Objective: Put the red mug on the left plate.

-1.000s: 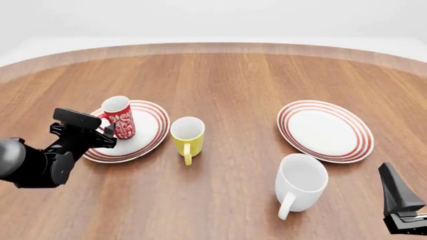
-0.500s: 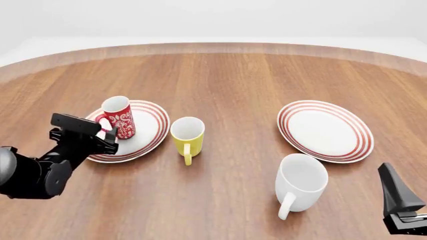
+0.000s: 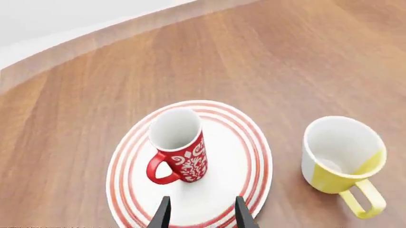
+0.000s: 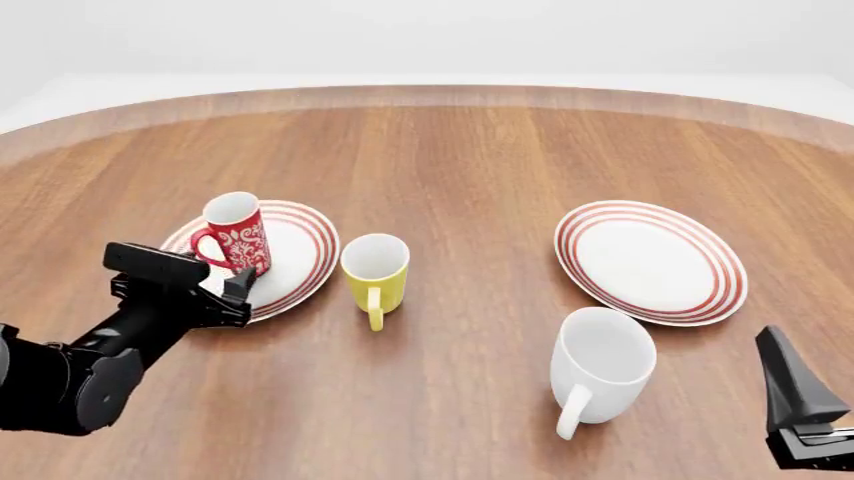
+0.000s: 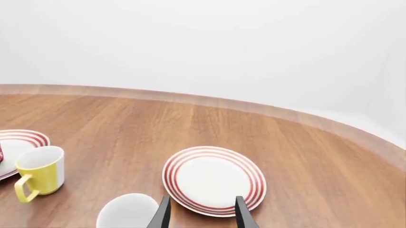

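1. Left gripper (image 4: 200, 281) with fingers spread apart, nothing between them, poised at the near rim of the left plate (image 4: 310, 262), clear of the mug.
2. Seen from the left wrist: two dark fingertips (image 3: 161, 216) parted over the plate's near edge (image 3: 254, 161).
3. Red mug (image 4: 236, 234) upright on the left plate, toward its 11 o'clock side in the front view, handle turned toward 8 o'clock; white inside showing (image 3: 179, 151).
4. Yellow mug (image 4: 375, 271) on the table (image 4: 454, 150) just beside the left plate at its 3 o'clock, not touching it, handle toward 6 o'clock.
5. Right gripper (image 5: 199, 213) low at the front view's 5 o'clock corner (image 4: 801, 410), fingers apart and empty.
6. Right plate (image 4: 651, 261) bare at 3 o'clock of the table; white mug (image 4: 601, 368) near its 7 o'clock edge, handle toward 7 o'clock.
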Tool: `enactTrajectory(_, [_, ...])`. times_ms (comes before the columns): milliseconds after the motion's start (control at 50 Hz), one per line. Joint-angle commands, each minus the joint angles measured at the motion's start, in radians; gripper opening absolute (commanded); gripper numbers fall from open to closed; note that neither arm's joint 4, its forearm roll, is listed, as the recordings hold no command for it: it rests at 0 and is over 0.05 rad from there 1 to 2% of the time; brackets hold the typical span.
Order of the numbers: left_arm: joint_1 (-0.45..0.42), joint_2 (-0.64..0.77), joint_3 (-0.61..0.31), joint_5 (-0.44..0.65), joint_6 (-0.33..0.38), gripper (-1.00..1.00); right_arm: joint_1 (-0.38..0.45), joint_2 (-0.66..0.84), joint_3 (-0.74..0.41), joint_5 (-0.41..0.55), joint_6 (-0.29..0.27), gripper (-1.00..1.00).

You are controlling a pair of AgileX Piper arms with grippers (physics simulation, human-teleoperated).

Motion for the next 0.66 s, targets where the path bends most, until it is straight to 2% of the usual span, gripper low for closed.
enactTrajectory(20, [-0.061, -0.06, 0.06, -0.012, -0.068, 1.0, 0.0, 0.0, 0.001, 0.0, -0.004, 1.0])
enactTrajectory(220, [-0.105, -0.089, 0.151, -0.051, -0.106, 1.0, -0.002, 0.0, 0.001, 0.005, -0.005, 1.0])
enactTrajectory(340, [-0.14, -0.159, 0.187, -0.019, -0.133, 1.0, -0.003, 0.0, 0.001, 0.008, -0.008, 1.0])
enactTrajectory(420, [-0.202, -0.224, 0.213, 0.022, -0.162, 1.0, -0.007, 0.0, 0.001, 0.009, -0.007, 1.0])
enactTrajectory(460, [-0.211, -0.234, 0.219, 0.026, -0.164, 1.0, -0.007, 0.0, 0.001, 0.009, -0.008, 1.0])
enactTrajectory(660, [-0.381, -0.335, 0.31, 0.038, -0.242, 1.0, -0.009, 0.001, 0.001, 0.015, -0.011, 1.0])
